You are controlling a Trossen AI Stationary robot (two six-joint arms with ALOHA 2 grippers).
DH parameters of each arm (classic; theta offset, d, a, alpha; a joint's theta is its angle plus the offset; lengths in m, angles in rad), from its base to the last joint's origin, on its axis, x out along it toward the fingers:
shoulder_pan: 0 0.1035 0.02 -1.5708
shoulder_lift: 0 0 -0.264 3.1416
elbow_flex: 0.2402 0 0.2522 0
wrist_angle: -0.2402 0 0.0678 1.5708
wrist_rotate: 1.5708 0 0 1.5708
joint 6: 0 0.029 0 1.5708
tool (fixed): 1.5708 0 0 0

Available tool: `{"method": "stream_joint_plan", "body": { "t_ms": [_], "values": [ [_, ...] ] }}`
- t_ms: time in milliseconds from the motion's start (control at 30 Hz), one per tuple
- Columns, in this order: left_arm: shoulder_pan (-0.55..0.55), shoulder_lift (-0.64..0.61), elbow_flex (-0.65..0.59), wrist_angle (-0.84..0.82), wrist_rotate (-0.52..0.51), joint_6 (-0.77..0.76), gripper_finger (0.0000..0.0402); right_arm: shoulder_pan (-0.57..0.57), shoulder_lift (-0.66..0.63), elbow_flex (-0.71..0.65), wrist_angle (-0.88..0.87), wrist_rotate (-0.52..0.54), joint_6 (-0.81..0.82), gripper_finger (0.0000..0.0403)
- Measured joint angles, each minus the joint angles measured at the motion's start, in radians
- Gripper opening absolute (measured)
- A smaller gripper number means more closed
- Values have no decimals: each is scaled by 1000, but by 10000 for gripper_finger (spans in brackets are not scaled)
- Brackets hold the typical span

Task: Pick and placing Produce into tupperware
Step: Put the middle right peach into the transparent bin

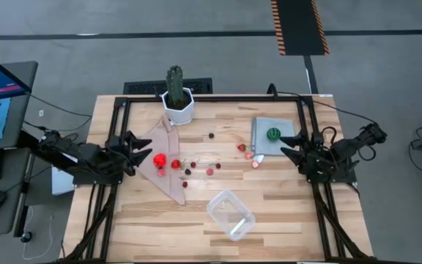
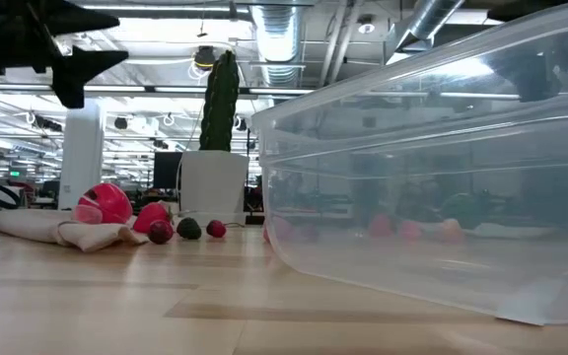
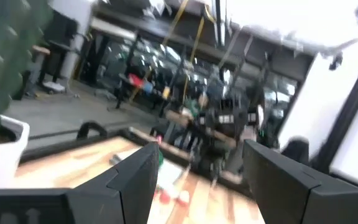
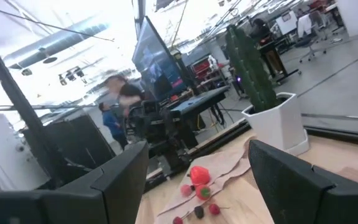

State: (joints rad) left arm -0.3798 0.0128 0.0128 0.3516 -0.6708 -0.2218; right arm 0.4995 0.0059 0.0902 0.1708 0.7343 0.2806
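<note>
An open-plan robotics lab: exposed ceiling ducts (image 2: 274, 30), monitors (image 4: 157, 59), desk rows.

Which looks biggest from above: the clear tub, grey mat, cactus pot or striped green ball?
1. Tupperware and grey mat: too alike to rank.
2. White cactus pot.
3. Green striped ball, on the mat.

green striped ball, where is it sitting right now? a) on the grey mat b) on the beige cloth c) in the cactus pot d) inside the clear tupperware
a, since the high view shows the green striped ball resting on the grey mat near the right arm, while the clear tupperware holds no produce.
</note>
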Motion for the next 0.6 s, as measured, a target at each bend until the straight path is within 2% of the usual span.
{"method": "stream_joint_plan", "body": {
  "t_ms": [167,333,467,600],
  "values": [
    [0,0,0,49,-35,141,222,-18,0,0,-20,-29,-26,302],
    [0,0,0,10,6,156,222,-36,1,11,-65,-30,-45,302],
    [0,0,0,7,7,157,222,-37,40,105,-226,-29,6,302],
    [0,0,0,-4,-9,168,222,-37,155,239,-381,-27,78,302]
  ]
}}
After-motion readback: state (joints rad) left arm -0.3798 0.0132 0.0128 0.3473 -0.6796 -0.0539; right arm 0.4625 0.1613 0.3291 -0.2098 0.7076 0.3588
